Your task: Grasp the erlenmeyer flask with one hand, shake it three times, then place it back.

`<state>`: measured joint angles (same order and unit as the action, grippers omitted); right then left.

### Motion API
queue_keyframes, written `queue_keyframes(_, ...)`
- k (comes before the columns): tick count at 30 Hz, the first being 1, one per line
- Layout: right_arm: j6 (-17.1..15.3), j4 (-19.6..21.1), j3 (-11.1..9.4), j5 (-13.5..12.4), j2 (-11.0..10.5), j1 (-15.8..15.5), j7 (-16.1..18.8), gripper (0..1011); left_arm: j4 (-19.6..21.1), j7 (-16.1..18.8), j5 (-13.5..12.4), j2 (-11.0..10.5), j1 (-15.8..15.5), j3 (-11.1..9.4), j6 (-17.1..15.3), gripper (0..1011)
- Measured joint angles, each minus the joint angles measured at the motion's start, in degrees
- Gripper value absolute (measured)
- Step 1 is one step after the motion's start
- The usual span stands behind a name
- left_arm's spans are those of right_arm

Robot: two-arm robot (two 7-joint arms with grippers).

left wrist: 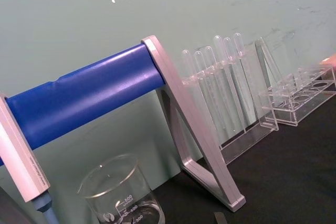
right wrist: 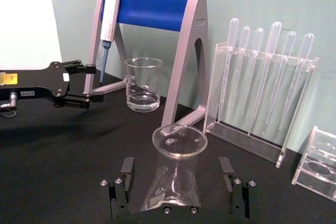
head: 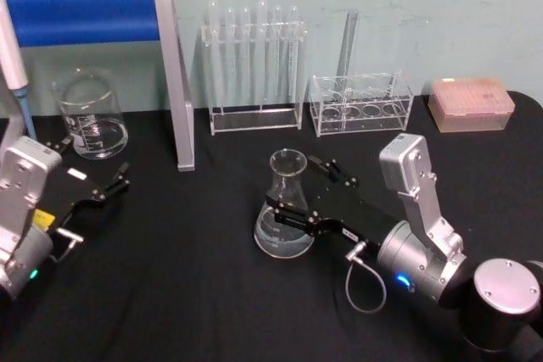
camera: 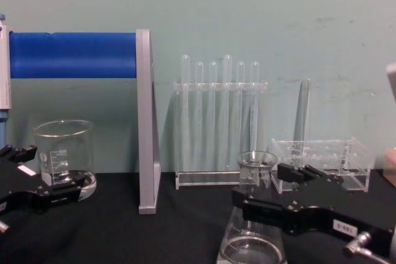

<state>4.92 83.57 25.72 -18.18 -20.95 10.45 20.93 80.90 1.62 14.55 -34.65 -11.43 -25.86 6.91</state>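
The erlenmeyer flask (head: 285,209) is clear glass with a little clear liquid and stands upright on the black table, in front of the test tube rack. My right gripper (head: 294,182) reaches in from the right and is open, one black finger on each side of the flask. In the right wrist view the fingers (right wrist: 124,178) stand a little apart from the flask (right wrist: 174,174), level with its lower neck. The chest view shows the same gripper (camera: 260,183) straddling the flask (camera: 252,239). My left gripper (head: 89,165) rests open at the table's left, beside the beaker.
A glass beaker (head: 90,114) stands at the back left under a blue-barred pipette stand (head: 174,82). Behind the flask are a rack of test tubes (head: 253,65), a low clear rack (head: 361,103) and a pink tip box (head: 471,103).
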Motion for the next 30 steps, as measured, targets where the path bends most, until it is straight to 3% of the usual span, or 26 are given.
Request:
queue_keyframes(18,0.8,-4.2,-1.1,2.2,3.9,2.4,1.6,1002,0.0,0.0,0.0,0.0,0.0,0.0,0.0,1001)
queue_keyframes(30,0.9,-4.2,-1.1,2.3,3.9,2.4,1.6,1003,0.0,0.0,0.0,0.0,0.0,0.0,0.0,1001)
